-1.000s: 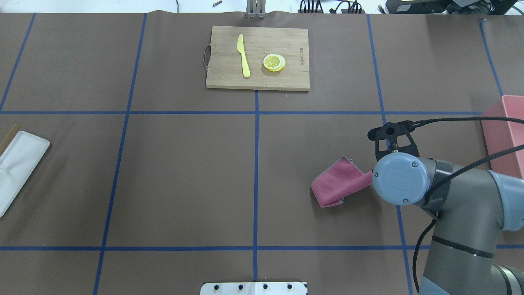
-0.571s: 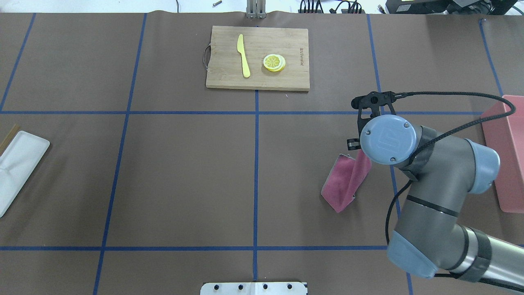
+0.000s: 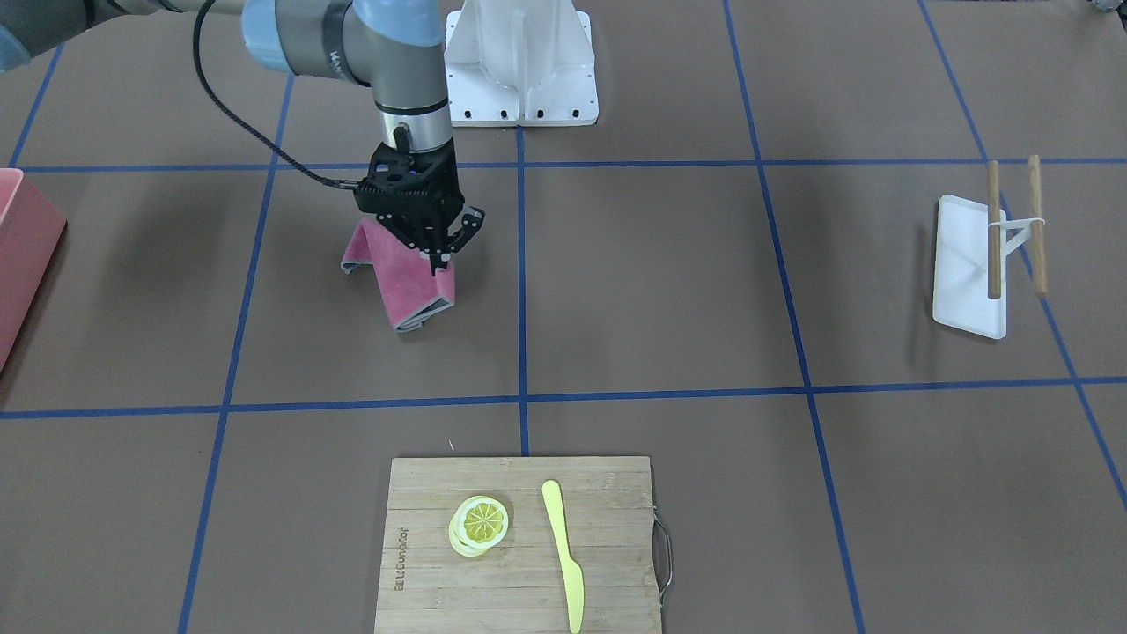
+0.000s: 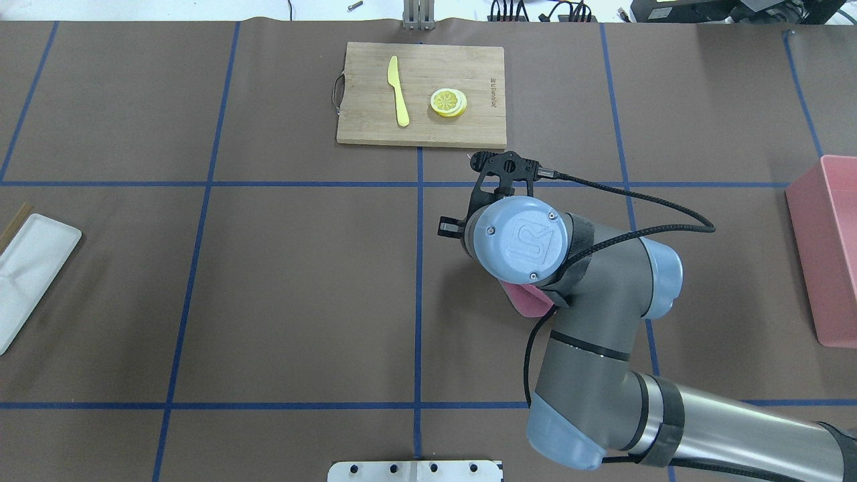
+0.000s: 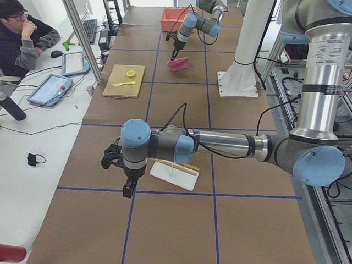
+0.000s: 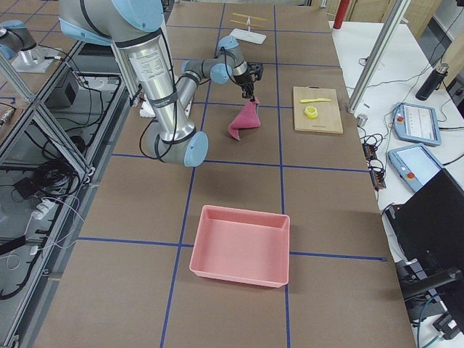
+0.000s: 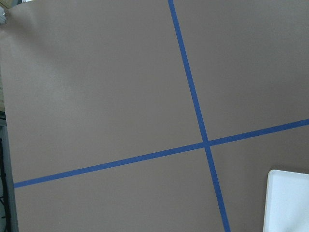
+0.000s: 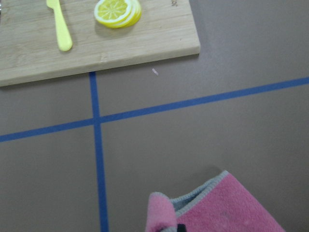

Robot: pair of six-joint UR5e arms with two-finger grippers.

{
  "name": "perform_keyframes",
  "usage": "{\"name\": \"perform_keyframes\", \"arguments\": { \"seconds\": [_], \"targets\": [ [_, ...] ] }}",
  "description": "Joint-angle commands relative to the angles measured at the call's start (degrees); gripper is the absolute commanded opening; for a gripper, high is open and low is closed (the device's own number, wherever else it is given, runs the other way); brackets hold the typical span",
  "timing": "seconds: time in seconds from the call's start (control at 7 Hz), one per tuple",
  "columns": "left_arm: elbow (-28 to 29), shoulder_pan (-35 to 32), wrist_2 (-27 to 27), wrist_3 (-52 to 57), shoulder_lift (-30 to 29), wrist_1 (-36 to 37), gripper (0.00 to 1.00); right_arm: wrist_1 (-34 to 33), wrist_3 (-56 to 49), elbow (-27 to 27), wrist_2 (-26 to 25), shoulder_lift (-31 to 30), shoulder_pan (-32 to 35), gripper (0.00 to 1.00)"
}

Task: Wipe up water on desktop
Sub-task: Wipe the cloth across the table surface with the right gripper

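Note:
The brown desktop [image 4: 301,268] with blue tape lines shows no water that I can make out. My right gripper [image 3: 438,257] is shut on the top of a pink cloth [image 3: 407,283], and the cloth's lower part drags on the desktop. In the overhead view the wrist hides most of the cloth [image 4: 529,302]. It fills the bottom of the right wrist view [image 8: 231,208] and also shows in the exterior right view [image 6: 244,120]. My left gripper [image 5: 127,188] hangs over the desktop near the white tray; I cannot tell whether it is open or shut.
A bamboo cutting board [image 4: 469,134] with a yellow knife [image 4: 399,90] and lemon slices [image 4: 448,102] lies just beyond the cloth. A pink bin [image 4: 827,248] stands at the right edge. A white tray [image 3: 964,273] with chopsticks [image 3: 995,229] lies on my left side.
My right arm has swept the pink cloth across the desktop to the left, from about midway between the pink bin and the centre tape line to just right of that line, closer to the cutting board.

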Motion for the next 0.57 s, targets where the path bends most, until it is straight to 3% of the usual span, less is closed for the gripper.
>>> {"name": "perform_keyframes", "arguments": {
  "seconds": [0.0,0.14,0.43],
  "targets": [
    [1.8,1.7,-0.5,-0.4,1.5,0.0,0.98,-13.3,1.5,8.9,-1.0,-0.2,-4.0,0.00],
    [1.6,1.9,-1.3,-0.3,2.0,-0.1,0.99,-21.6,-0.3,15.5,-0.7,-3.1,-5.3,0.00],
    [1.5,2.2,-1.7,-0.3,1.9,-0.1,0.99,-24.7,-8.6,16.9,-0.8,-11.8,-4.9,0.00]
  ]
}}
